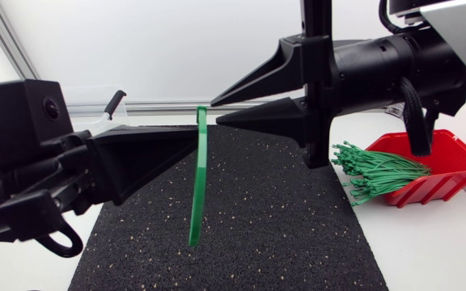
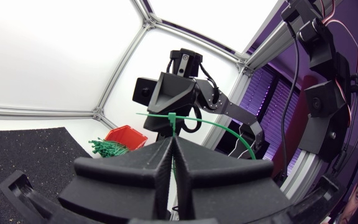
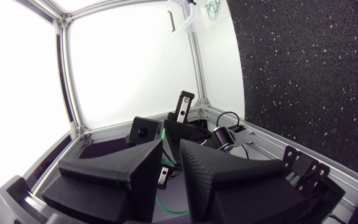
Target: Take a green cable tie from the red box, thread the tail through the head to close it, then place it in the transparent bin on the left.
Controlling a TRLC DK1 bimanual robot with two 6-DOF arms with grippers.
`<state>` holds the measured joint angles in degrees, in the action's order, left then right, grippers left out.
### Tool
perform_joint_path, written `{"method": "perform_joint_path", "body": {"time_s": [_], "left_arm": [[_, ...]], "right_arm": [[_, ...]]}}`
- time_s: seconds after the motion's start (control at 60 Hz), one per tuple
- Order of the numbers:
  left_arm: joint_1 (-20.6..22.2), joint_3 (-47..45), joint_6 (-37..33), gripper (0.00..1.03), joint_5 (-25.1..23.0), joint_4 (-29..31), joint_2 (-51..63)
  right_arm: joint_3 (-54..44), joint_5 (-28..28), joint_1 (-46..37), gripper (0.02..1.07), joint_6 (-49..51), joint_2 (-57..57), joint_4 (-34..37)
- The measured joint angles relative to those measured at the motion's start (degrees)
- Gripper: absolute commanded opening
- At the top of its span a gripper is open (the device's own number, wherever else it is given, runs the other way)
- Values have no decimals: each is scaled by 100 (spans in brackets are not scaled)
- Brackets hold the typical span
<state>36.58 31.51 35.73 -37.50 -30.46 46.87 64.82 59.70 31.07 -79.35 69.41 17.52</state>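
Note:
My left gripper [image 1: 197,149] comes in from the left and is shut on a green cable tie [image 1: 198,186], which hangs over the black mat [image 1: 281,226]. In the left wrist view the tie [image 2: 229,129] runs out of the closed fingertips and bends away in an arc. My right gripper [image 1: 214,113] points left, its tips just beside the tie's upper end, fingers a little apart with nothing between them. The red box [image 1: 451,162] stands at the right with a bundle of green ties [image 1: 379,171] spilling out. The transparent bin [image 1: 95,123] is mostly hidden behind my left arm.
The mat covers the table's middle, with bare white table [image 1: 427,242] around it. In the right wrist view the transparent bin [image 3: 191,15] shows far beyond the mat, with a green tie in it. A metal frame rail [image 1: 160,107] runs along the table's back.

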Motion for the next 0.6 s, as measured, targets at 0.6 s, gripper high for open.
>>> {"method": "perform_joint_path", "body": {"time_s": [0.6], "left_arm": [[-13,-2,-2,4,-122,-50,55]], "right_arm": [[129,2,144,33,-2,177,-20]]}}
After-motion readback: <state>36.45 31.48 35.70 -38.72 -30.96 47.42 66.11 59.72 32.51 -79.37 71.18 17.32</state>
